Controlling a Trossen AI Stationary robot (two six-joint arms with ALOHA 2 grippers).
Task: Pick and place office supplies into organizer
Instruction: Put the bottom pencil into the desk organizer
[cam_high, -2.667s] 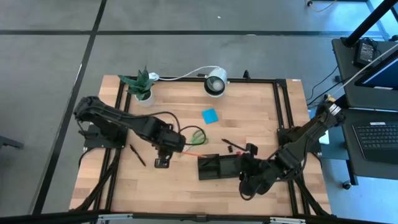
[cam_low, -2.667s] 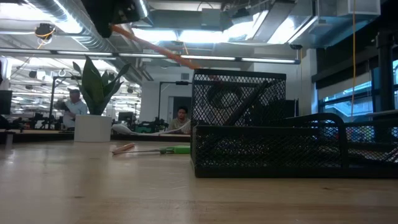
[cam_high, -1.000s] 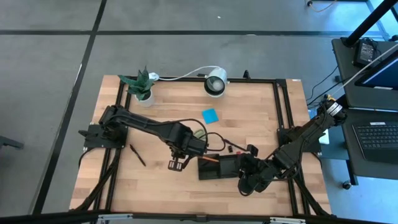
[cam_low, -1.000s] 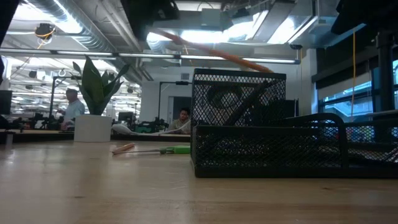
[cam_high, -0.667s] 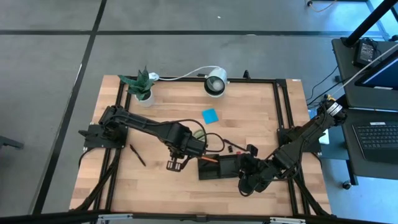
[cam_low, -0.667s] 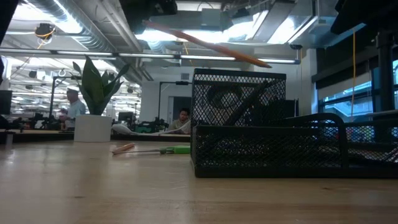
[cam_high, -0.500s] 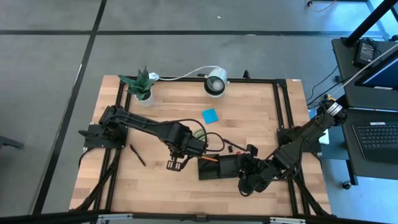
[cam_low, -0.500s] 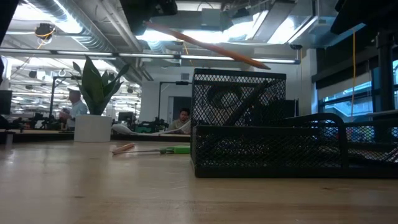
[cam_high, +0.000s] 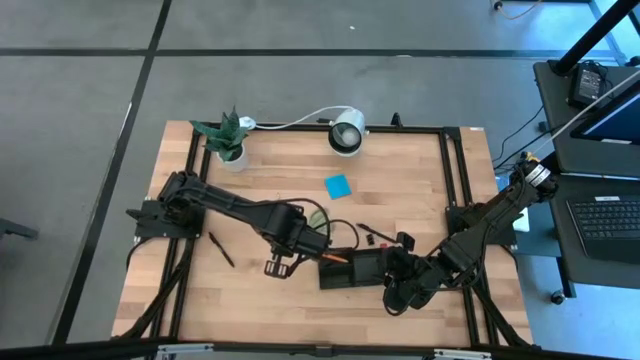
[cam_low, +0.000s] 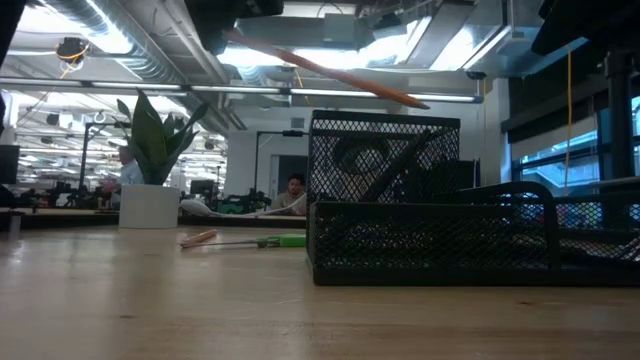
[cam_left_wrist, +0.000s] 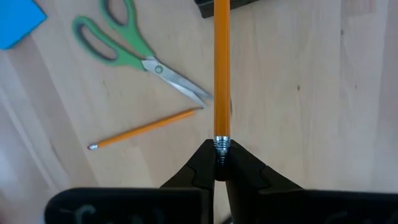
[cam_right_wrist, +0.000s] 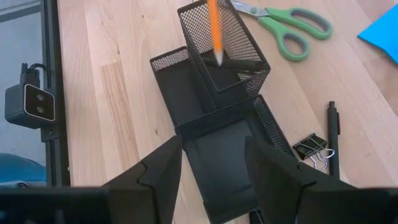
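Observation:
An orange pencil (cam_low: 320, 68) hangs slanted in the air, with my left gripper (cam_left_wrist: 221, 155) shut on its eraser end. Its pointed end (cam_right_wrist: 217, 59) is over the tall mesh cup of the black organizer (cam_high: 345, 275). My right gripper (cam_right_wrist: 211, 180) stands open over the organizer's low tray end, with nothing between its fingers. Left of the organizer, green-handled scissors (cam_left_wrist: 137, 56) and a second pencil (cam_left_wrist: 143, 127) lie flat on the table. A blue sticky pad (cam_high: 337, 185) lies farther back. My left gripper pinches the pencil at its metal ferrule (cam_left_wrist: 221, 144), right at the eraser end, between its two fingertips. The fingers point down from above. The pencil sticks out sideways toward the table's right, its point lower than the held end, clear of table and organizer.
A black pen (cam_right_wrist: 333, 134) and a binder clip (cam_right_wrist: 311, 149) lie just behind the organizer. Another pen (cam_high: 221, 250) lies near the left edge. A potted plant (cam_high: 225, 140) and a white lamp (cam_high: 347, 132) stand at the far edge.
My left gripper earlier carried the pencil toward the table's right, from near the scissors to above the organizer. In the last second it has nearly kept still. The pencil's point has come up a little from the cup's rim.

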